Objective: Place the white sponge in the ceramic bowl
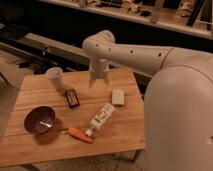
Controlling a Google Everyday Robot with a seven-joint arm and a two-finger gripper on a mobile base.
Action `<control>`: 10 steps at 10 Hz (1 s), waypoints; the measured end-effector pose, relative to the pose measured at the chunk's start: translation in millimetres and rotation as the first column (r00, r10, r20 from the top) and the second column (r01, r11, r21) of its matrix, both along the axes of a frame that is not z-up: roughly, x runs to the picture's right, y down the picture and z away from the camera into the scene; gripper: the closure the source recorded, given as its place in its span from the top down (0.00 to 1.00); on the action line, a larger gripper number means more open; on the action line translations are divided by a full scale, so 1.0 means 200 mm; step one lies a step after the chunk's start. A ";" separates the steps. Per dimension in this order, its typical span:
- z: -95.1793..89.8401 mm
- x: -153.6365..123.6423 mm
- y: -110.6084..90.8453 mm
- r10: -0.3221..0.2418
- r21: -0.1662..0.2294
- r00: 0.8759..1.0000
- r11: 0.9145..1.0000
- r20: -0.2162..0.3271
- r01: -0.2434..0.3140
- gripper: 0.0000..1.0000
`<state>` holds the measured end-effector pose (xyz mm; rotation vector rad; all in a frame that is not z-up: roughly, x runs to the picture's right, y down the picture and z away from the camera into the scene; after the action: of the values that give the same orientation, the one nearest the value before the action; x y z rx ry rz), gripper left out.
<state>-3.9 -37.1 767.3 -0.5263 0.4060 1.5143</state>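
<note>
1. Plainly, no part of the task is done yet: the white sponge lies flat on the surface, towards its right side, and the ceramic bowl sits near the front left corner, well apart from it, with nothing inside but a pale glint
2. The gripper hangs over the back middle of the surface, pointing down, just behind and to the left of the sponge; its fingers are spread and released, with nothing between them
3. What is left, as I judge it, is everything: come over the sponge, close on it, lift, carry it across to the left and let go above the bowl
4. Between sponge and bowl lie a white labelled bottle, an orange carrot and a small dark flat object, so the carry would likely need some height; a pale cup stands at the back left
5. The surface is a rectangular top of light wooden planks, warm in tone
6. The room is dim: a long dark counter runs behind, its top cluttered with things too blurred to name, and the robot's white arm reaches in from the right, its bulk filling that side
</note>
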 end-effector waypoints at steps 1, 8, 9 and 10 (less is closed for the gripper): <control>0.04 0.05 -0.03 0.012 -0.004 1.000 1.000 0.000 -0.012 0.65; 0.46 0.35 0.06 0.044 -0.134 0.997 0.990 -0.066 -0.053 0.65; 0.52 0.39 0.10 0.037 -0.165 0.996 0.985 -0.084 -0.051 0.65; 0.57 0.40 0.14 0.027 -0.192 0.995 0.980 -0.095 -0.045 0.65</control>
<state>76.9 -8.9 880.6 -0.6204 0.6229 1.5466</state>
